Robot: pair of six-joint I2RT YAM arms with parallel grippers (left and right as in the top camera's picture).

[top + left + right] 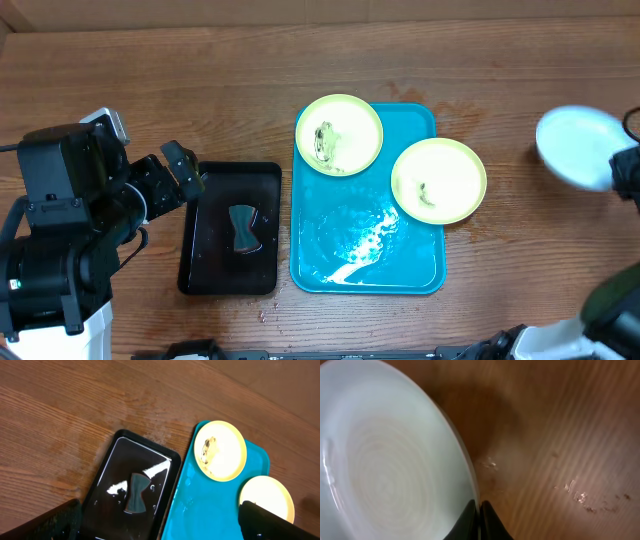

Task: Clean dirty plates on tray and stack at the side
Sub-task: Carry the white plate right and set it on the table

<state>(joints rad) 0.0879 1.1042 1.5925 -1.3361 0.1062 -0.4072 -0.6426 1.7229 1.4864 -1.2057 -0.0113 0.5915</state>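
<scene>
The blue-rimmed plate is seen clamped by its rim in the right fingers above the table, right of the tray, where two yellow-rimmed plates lie. The left fingers are spread apart.

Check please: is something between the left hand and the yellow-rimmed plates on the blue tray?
Only the black tray with its sponge lies between the left hand and the plates; it is low, so passing above looks possible.

Two plates on turquoise tray; black tray beside
</scene>
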